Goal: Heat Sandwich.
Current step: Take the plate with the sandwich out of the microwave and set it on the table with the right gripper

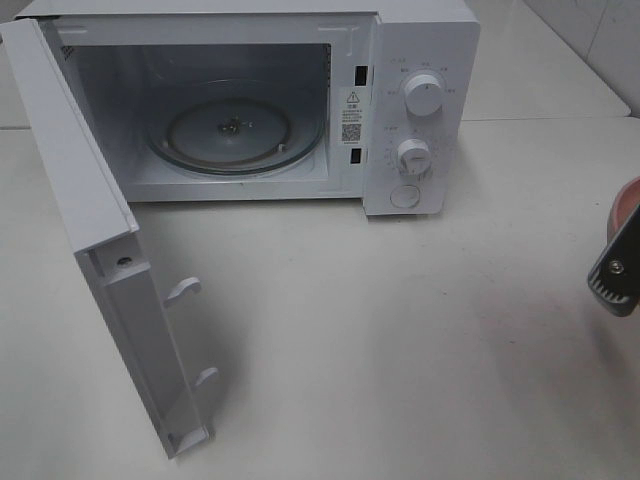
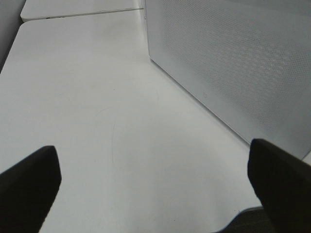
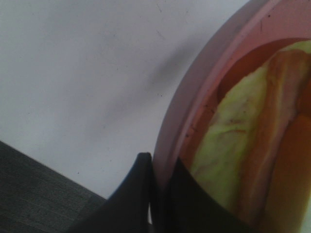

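The sandwich (image 3: 252, 145) lies on the round pink plate (image 3: 209, 73); its pale yellow-green layer and tan bread fill the right wrist view. My right gripper (image 3: 160, 194) is shut on the plate's rim. In the exterior high view only a sliver of the plate (image 1: 628, 200) and the right gripper (image 1: 615, 275) show at the right edge, right of the microwave (image 1: 420, 100). The sandwich is out of that view. My left gripper (image 2: 155, 194) is open and empty over the bare table, beside the microwave's perforated side (image 2: 233, 58). It is not in the exterior high view.
The white microwave's door (image 1: 110, 250) is swung wide open towards the front left. The glass turntable (image 1: 235, 130) inside holds nothing. Two knobs (image 1: 425, 95) and a button sit on the right panel. The table (image 1: 400, 350) is white.
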Robot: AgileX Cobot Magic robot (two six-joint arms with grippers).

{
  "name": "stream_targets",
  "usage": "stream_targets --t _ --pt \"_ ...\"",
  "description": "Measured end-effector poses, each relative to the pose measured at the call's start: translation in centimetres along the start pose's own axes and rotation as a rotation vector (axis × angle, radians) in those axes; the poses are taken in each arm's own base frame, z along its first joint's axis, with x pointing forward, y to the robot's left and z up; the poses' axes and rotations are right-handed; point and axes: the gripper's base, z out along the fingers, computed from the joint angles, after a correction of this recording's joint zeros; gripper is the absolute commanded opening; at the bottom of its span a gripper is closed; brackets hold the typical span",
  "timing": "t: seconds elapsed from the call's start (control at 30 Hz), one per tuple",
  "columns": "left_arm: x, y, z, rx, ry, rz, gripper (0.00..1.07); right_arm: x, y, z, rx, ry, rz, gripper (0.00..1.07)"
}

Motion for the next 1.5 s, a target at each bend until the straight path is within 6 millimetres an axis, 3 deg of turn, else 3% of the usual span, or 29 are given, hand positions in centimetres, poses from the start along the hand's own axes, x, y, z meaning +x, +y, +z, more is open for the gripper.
stream_targets --t 0.63,1.23,1.5 --pt "0.0 0.0 0.0 0.000 0.000 0.000 1.00 -1.6 0.8 2.2 0.016 0.098 0.123 0.02" --pt "0.0 0.0 0.0 0.000 0.000 0.000 1.00 -7.7 1.1 4.2 0.031 0.133 0.195 0.02" --pt "0.0 0.0 0.0 0.000 0.000 0.000 1.00 -8.7 1.7 5.6 0.026 0.157 0.187 0.03"
